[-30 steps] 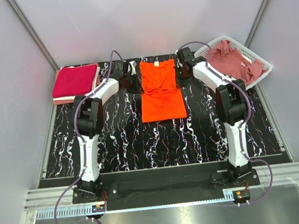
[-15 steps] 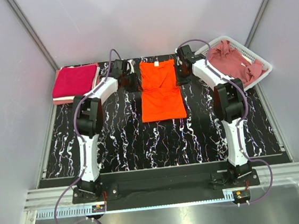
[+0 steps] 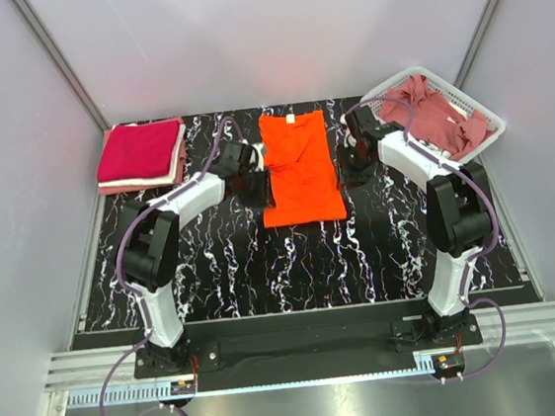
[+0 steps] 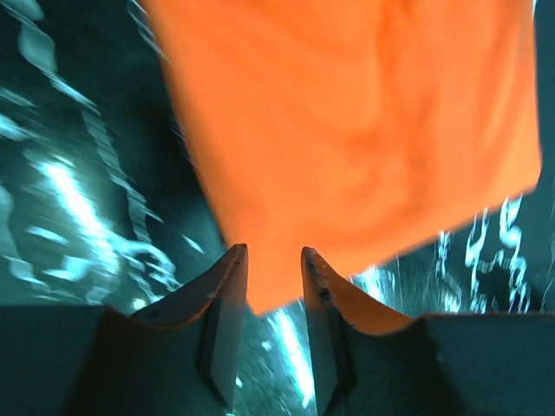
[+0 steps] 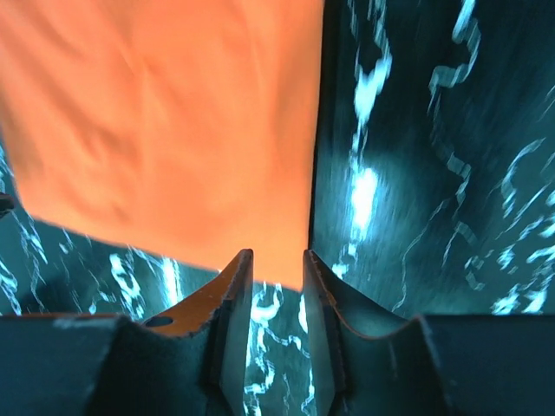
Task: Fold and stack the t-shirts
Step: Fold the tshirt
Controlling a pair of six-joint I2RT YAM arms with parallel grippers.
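1. Overhead, the orange t-shirt (image 3: 299, 166) lies flat at the middle of the far half of the bench (image 3: 263, 259), already narrowed to a long panel with its collar at the far end. The left tool (image 3: 255, 183) sits just beside its left long edge and the right tool (image 3: 355, 165) just beside its right edge, roughly opposite each other. A folded crimson t-shirt (image 3: 138, 150) tops a stack at the far left corner. A dusty rose t-shirt (image 3: 436, 112) lies crumpled in the basket (image 3: 465, 99) at the far right.
2. From the left wrist, the left tool (image 4: 272, 253) has its jaws a narrow way apart and clamps nothing. A near corner of the orange t-shirt (image 4: 364, 130) shows in the gap beyond the tips, lying on the bench (image 4: 78, 199).
3. From the right wrist, the right tool (image 5: 277, 256) is likewise partly open and empty, with the hem of the orange t-shirt (image 5: 165, 130) just past its tips.
4. Handling, as a judgement: the cloth looks light, limp and thin, so it will sag and drag. Pinching both near corners together should keep the fold square.
5. Only the top view shows the stack and the basket. Only the wrist views show the jaw gaps and which corner lies nearest.
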